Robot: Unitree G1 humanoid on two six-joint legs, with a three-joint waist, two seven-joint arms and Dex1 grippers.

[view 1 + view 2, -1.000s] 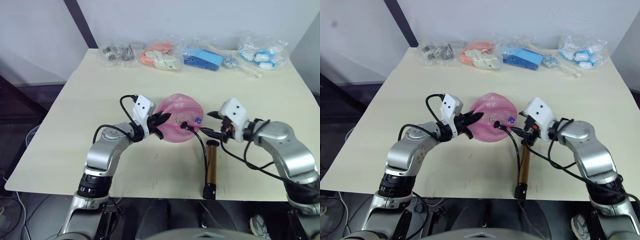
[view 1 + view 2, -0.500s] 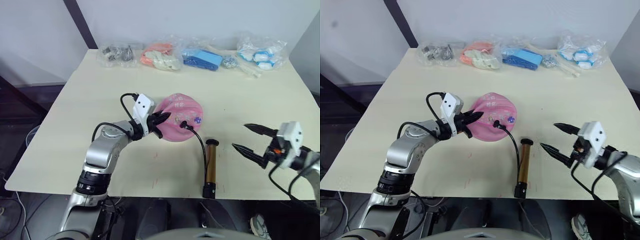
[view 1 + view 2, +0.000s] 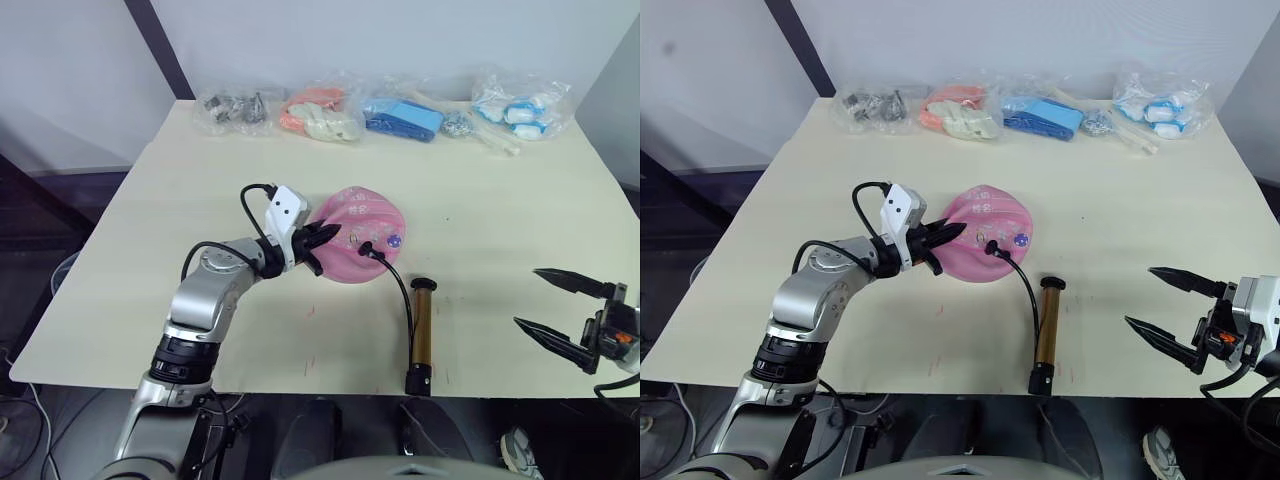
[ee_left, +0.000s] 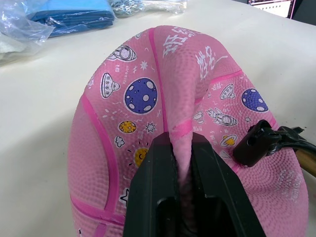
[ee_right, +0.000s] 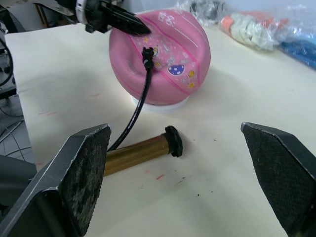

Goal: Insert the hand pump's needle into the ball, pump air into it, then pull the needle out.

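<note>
Ball (image 3: pixel 360 238): pink, partly deflated, resting near the middle of the table (image 3: pixel 150 250); a fold of its rubber pinched on the side toward the left arm.
Left gripper (image 3: pixel 322 243): clenched on that fold of the ball, both black fingers (image 4: pixel 163 197) pressed either side of a pink ridge.
Needle (image 5: pixel 146 52): black fitting seated in the ball's surface on the side facing the robot; the metal pin itself hidden.
Hose (image 3: pixel 405 290): thin, black, curving from the fitting down to the pump.
Hand pump (image 3: pixel 422 335): bronze-gold tube lying flat on the table just in front of the ball, black cap toward the ball, other black end near the table's front edge; untouched by either gripper.
Right gripper (image 3: pixel 558 312): released, fingers spread wide, hovering at the table's front right corner, well apart from pump and ball.
Bags at far edge: clear plastic, in a row; small dark metal parts (image 3: pixel 235 105), orange and cream pieces (image 3: pixel 322 112), blue items (image 3: pixel 405 118), blue-and-white items (image 3: pixel 520 105).
</note>
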